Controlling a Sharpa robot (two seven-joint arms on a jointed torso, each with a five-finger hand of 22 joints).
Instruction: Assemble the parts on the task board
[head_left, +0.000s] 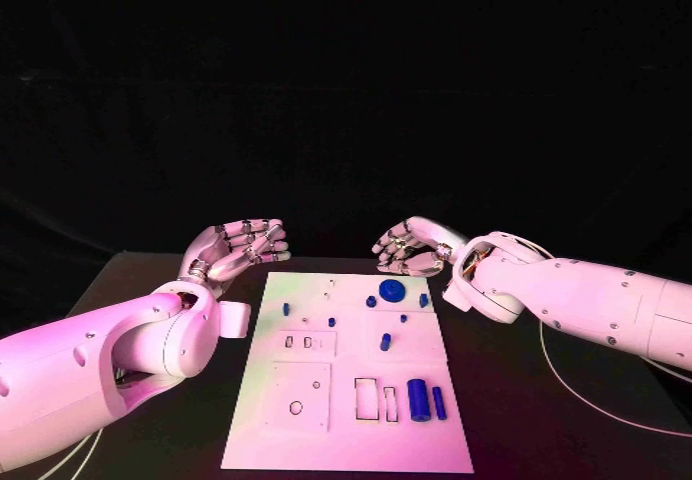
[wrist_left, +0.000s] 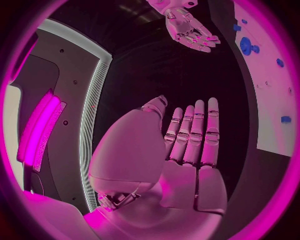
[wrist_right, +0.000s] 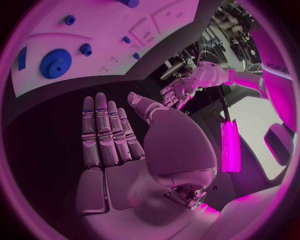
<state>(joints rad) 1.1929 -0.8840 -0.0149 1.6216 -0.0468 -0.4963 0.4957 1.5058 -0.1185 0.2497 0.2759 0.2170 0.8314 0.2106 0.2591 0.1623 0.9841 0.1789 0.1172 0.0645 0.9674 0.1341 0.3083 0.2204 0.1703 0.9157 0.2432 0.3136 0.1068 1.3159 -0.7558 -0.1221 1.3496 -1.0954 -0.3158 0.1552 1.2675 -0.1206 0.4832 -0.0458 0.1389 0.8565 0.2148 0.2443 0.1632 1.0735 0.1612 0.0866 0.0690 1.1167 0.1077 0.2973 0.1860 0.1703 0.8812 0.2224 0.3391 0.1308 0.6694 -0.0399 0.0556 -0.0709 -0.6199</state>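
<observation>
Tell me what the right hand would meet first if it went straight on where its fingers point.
Probably bare table just off the task board; the right hand points toward the board edge near the blue gear, depth unclear.

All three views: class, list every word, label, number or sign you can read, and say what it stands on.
Dark lettering on the left arm in the right wrist view: too blurred to read.
Task board, blue parts, left hand and right hand: no text or numbers visible.

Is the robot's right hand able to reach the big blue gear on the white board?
Probably yes. The right hand is open and holds nothing, the gear lies near it on the task board, and nothing stands between them.
</observation>
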